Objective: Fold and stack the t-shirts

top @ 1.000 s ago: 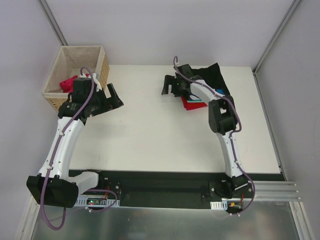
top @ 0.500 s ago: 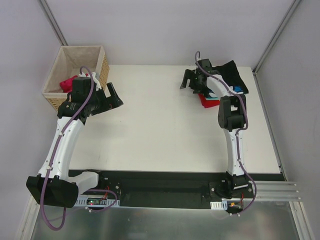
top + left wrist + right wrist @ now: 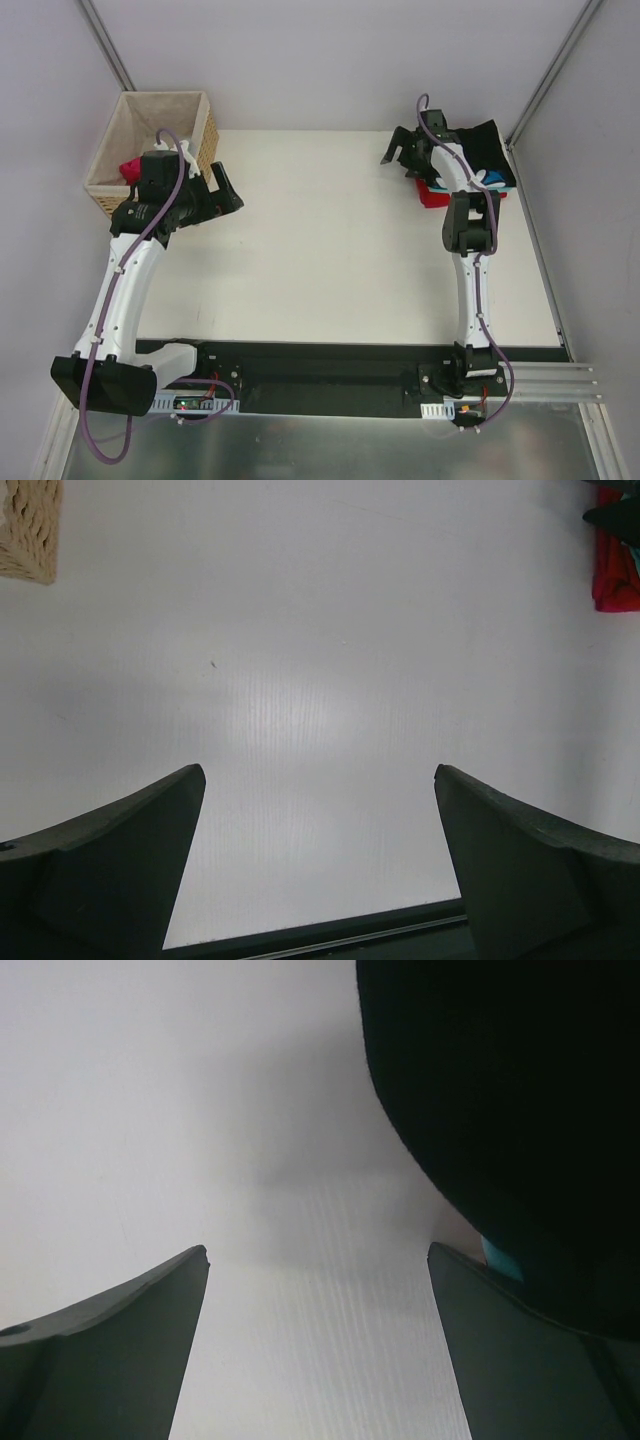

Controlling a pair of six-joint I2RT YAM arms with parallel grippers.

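Right end effector (image 3: 399,152) and t-shirts (image 3: 487,147) shifted far right.

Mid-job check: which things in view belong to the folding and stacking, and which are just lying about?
Part of the job: crimson-pink t-shirt, in the wicker basket; black t-shirt, blue-white patterned t-shirt and red t-shirt, stacked at the far right.
Just lying about: the wicker basket itself.

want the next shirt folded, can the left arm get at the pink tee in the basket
Probably yes: the left gripper hangs open and empty beside the basket, and nothing covers the pink tee.
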